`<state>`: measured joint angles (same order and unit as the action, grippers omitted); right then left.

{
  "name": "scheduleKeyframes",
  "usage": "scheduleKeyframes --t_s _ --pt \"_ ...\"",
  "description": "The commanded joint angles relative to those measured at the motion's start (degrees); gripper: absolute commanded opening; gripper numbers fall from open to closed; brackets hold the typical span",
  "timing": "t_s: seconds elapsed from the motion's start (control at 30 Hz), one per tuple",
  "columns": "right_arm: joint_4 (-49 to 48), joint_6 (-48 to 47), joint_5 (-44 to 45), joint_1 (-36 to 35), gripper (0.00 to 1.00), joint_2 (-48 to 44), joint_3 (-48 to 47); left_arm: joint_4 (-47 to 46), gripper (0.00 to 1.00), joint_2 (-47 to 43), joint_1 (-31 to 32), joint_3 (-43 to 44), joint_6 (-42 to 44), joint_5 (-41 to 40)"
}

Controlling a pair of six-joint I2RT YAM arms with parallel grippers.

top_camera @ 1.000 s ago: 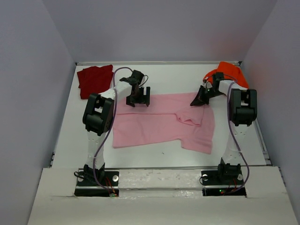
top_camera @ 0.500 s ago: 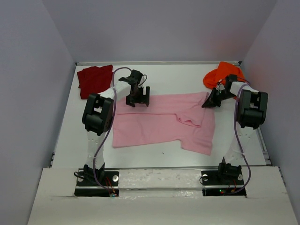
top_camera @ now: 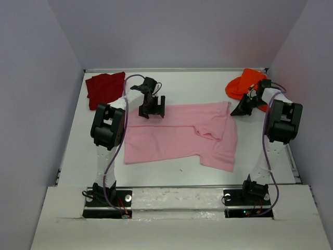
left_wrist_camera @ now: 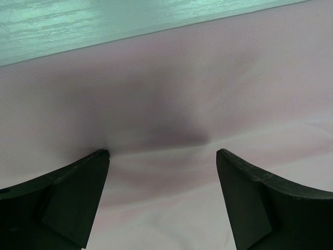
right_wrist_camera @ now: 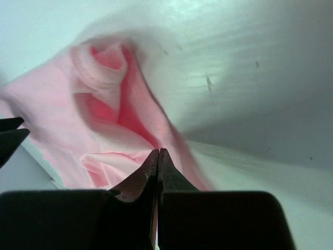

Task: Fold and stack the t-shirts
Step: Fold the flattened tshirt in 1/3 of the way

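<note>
Spreading pink t-shirt (top_camera: 177,138): draw right gripper (top_camera: 233,112), shut but empty at right edge, outward; wide-open left gripper (top_camera: 152,113) pins hem.

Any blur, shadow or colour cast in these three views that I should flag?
Top external: sharp, evenly lit, pink t-shirt clear. Left wrist: teal cast on the table strip, dark shadow on the cloth between the left fingers. Right wrist: the cloth smeared and soft near the shut right fingers.
</note>
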<state>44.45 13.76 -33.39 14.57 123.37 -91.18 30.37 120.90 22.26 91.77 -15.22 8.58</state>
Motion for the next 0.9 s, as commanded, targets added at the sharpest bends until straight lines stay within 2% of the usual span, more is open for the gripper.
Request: scheduleKeyframes --t_s 0.0,0.27,0.57,0.87 --pt "1.08 1.18 -2.20 0.20 0.00 -1.12 -6.46 3.47 0.99 -0.05 -0.82 0.08 1.16 -0.41" --pt "2.75 3.03 -4.84 -2.52 0.00 -0.33 -13.23 3.47 0.99 -0.40 -0.82 -0.27 0.99 -0.49" --pt "1.61 4.78 -7.48 -5.16 0.00 3.01 -14.73 3.64 0.99 -0.58 -0.90 -0.01 0.46 -0.49" --pt "0.73 2.86 0.06 -5.69 0.00 7.84 -16.13 4.08 0.99 -0.84 -0.82 -0.18 0.81 -0.93"
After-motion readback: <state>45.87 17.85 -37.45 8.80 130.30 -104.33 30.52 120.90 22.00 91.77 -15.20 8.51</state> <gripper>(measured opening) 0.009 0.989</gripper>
